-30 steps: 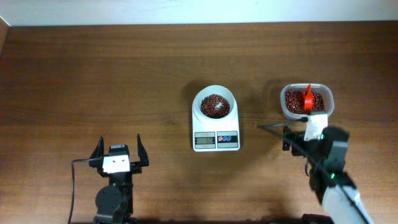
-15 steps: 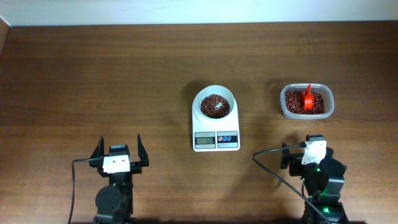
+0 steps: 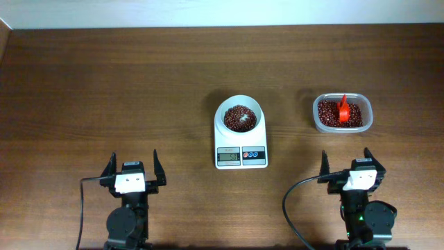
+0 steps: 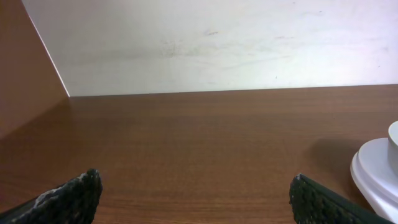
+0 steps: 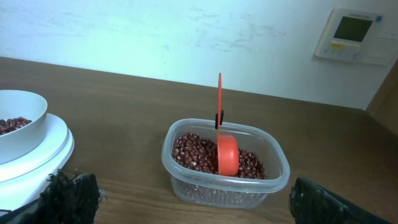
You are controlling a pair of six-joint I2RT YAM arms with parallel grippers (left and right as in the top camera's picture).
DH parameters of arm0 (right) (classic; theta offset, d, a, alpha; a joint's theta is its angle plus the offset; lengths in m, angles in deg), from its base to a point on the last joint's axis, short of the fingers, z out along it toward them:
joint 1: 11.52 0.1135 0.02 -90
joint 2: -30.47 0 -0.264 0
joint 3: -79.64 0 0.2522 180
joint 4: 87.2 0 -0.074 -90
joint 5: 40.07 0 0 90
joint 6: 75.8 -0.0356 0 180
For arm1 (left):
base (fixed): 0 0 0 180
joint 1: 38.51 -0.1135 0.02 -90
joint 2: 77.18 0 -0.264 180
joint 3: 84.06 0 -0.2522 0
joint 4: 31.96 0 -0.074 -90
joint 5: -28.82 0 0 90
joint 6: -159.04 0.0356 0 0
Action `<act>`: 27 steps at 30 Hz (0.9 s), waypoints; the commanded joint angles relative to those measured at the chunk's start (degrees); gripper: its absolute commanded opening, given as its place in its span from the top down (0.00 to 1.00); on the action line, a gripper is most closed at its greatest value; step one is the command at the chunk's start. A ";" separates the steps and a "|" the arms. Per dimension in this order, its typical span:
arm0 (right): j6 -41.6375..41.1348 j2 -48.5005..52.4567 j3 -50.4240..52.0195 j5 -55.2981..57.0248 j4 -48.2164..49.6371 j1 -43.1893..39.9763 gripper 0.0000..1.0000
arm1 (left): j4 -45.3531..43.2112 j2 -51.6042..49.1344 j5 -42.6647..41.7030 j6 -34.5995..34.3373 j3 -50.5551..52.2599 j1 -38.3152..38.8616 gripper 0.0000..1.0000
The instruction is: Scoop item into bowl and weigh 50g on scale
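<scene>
The white bowl (image 3: pixel 240 116) stands on the white scale (image 3: pixel 241 142) at the table's middle and holds red-brown beans (image 3: pixel 239 117). More beans fill a clear tub (image 3: pixel 341 113) to the right, with an orange scoop (image 3: pixel 343 107) standing in them. The right wrist view shows the tub (image 5: pixel 225 184), the scoop (image 5: pixel 226 153), the beans (image 5: pixel 193 149) and the bowl (image 5: pixel 22 130) on the scale (image 5: pixel 37 163). My left gripper (image 3: pixel 132 165) is open and empty near the front left. My right gripper (image 3: pixel 346 161) is open and empty in front of the tub.
A pale wall runs along the table's far edge (image 3: pixel 222 26). A wall panel (image 5: pixel 352 36) shows at the upper right of the right wrist view. The scale's edge (image 4: pixel 375 174) shows at the right of the left wrist view. Black cables trail from both arms.
My right arm has drawn back from the tub toward the front edge and now points straight ahead. The scoop stays in the tub. The left arm has not moved.
</scene>
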 commanded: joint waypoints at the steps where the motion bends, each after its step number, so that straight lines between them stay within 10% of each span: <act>1: -0.68 -1.07 0.28 0.70 -0.42 0.37 0.01 | 0.31 0.31 -0.20 0.94 0.13 -0.37 0.01; 27: -0.66 -1.07 0.28 0.72 -0.22 -4.59 0.01 | 0.31 0.28 -0.20 0.94 0.13 -0.37 0.01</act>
